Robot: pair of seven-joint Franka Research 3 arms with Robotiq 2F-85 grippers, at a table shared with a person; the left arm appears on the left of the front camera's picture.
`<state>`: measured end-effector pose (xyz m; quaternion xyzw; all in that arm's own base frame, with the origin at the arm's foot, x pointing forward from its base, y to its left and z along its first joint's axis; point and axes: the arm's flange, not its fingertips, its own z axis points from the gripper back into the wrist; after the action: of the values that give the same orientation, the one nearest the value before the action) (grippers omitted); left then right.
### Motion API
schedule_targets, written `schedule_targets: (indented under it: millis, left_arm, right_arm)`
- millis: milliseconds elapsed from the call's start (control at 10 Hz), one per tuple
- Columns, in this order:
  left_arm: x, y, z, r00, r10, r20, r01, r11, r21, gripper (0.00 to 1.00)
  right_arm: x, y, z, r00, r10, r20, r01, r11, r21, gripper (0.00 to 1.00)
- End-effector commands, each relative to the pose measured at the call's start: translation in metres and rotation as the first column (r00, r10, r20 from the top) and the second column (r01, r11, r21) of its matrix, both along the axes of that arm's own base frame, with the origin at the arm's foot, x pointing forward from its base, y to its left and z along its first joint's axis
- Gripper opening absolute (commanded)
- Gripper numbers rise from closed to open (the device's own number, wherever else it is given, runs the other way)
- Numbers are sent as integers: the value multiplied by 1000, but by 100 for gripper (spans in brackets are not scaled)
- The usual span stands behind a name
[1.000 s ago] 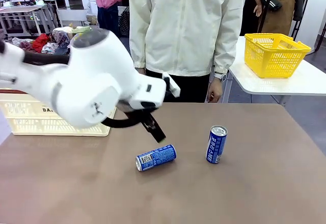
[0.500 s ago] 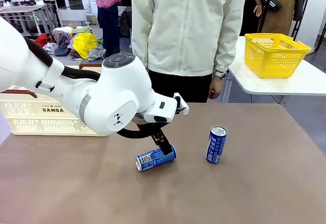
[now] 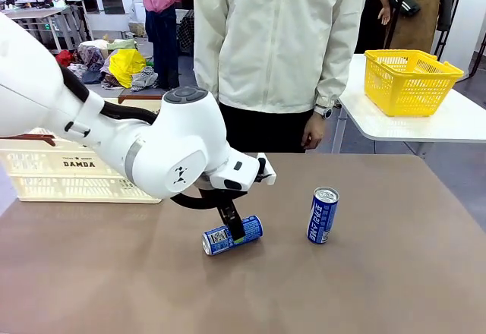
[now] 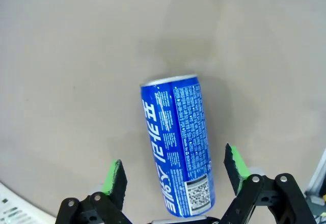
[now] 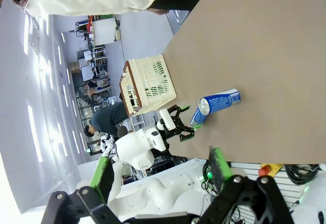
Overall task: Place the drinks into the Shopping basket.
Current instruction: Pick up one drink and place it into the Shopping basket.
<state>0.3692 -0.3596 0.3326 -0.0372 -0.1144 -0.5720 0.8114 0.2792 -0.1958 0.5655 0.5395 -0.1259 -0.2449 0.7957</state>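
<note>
A blue can [image 3: 231, 234] with white lettering lies on its side on the brown table [image 3: 364, 288]. My left gripper [image 3: 236, 233] is down over it, open. In the left wrist view the lying can [image 4: 178, 142] sits between the two green pads [image 4: 115, 176], and neither pad touches it. A second blue can [image 3: 323, 214] stands upright to the right. The cream Shopping basket [image 3: 68, 173] with a brown rim stands at the table's far left. My right gripper [image 5: 160, 169] is open and holds nothing; its view looks across at the basket [image 5: 147, 84], the lying can [image 5: 219, 102] and the left gripper [image 5: 179, 126].
A person in a cream jacket [image 3: 277, 38] stands at the far edge of the table, one hand [image 3: 311, 133] hanging by the table's edge. A yellow basket [image 3: 410, 80] sits on a white side table at the right.
My left arm has swung in and lowered: the gripper went from above the lying can to straddling it. Both cans stayed where they were.
</note>
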Motion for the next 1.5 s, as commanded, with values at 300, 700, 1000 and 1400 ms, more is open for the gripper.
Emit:
schedule_targets:
  millis: [300,700,1000,1400]
  left_arm:
    - [11,0,-24,996,-86,-34,86,996,8,100]
    - [12,0,-25,993,-109,-41,109,994,9,0]
    - [12,2,-24,993,-109,-33,109,994,-1,0]
    - [7,25,32,999,-47,-7,46,997,-55,0]
  right_arm:
    - [1,0,3,1000,-3,-6,3,1000,13,100]
    - [1,0,3,1000,-3,-6,3,1000,13,100]
    - [1,0,3,1000,-3,-6,3,1000,13,100]
    - [1,0,3,1000,-3,-6,3,1000,13,100]
